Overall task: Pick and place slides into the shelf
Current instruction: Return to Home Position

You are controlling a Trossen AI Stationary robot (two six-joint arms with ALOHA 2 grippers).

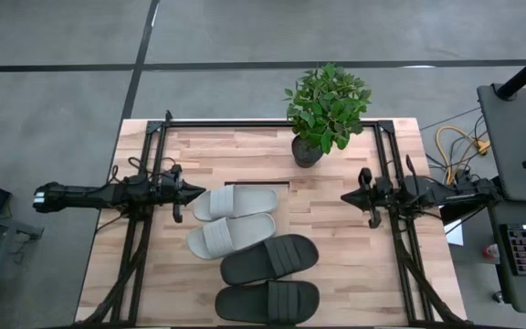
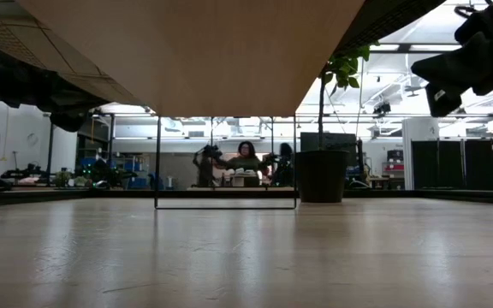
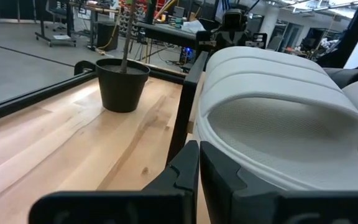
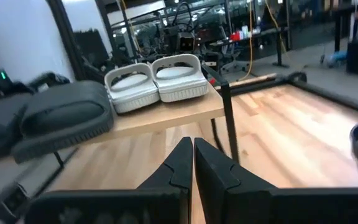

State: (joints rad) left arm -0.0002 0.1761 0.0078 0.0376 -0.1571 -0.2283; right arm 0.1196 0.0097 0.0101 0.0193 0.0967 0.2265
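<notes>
All the slides lie soles down on the raised pale-wood shelf [image 1: 296,217], whose top also shows in the right wrist view [image 4: 166,116]. The pale grey pair [image 1: 234,219] lies toward the far side, the matte black pair [image 1: 269,279] toward the near side. My left gripper [image 1: 201,192] is shut, its tips right at the left end of the farther grey slide [image 3: 272,118]. My right gripper [image 1: 347,196] is shut and hovers right of the shelf, clear of the slides, pointing at them [image 4: 154,78]. My left gripper [image 3: 199,167] comes level from the table's left, its shut fingertips right at the sole edge [image 3: 199,127] of the farther grey slide. I cannot tell whether they touch it. The slide lies flat on the shelf.
A potted plant [image 1: 322,110] stands on the table's far side, behind the shelf. Black arm frames [image 1: 140,247] run along the left and right sides. The shelf's underside [image 2: 204,51] fills the low view's top. A person [image 2: 246,162] sits far off in the room.
</notes>
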